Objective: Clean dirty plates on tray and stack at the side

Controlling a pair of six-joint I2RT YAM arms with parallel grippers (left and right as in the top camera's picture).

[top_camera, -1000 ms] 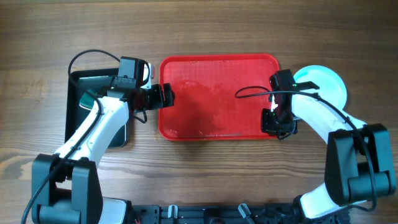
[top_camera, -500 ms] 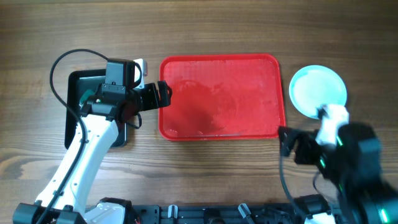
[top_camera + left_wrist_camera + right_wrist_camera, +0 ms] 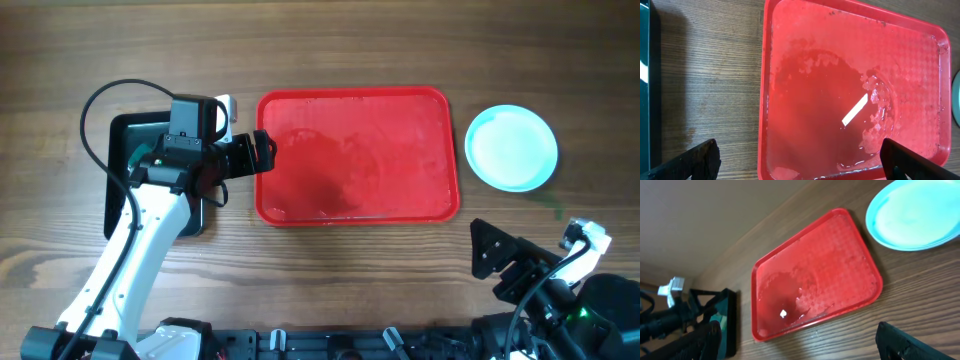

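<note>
The pale blue plate point(image 3: 512, 147) is sitting on the wooden table point(image 3: 400, 50) just beside the right end of the red tray point(image 3: 357, 155), apart from its rim. From above we are seeing only this top plate and cannot tell how many are lying under it. Its face is looking free of green smears. The tray is carrying no plates, only a wet film point(image 3: 875, 100), so we are judging the task to be at or near its end. What is left is parking the arms. We are advising that both draw back high and slow, so no finger clips the plate or drags the tray.

The left gripper point(image 3: 263, 152) is hovering over the tray's left edge, its arm reaching across the black tray point(image 3: 125, 130), fingers spread wide and gripping nothing. The right gripper point(image 3: 488, 258) is raised high near the table's front edge, angled toward the tray, fingers likewise wide apart and empty.
</note>
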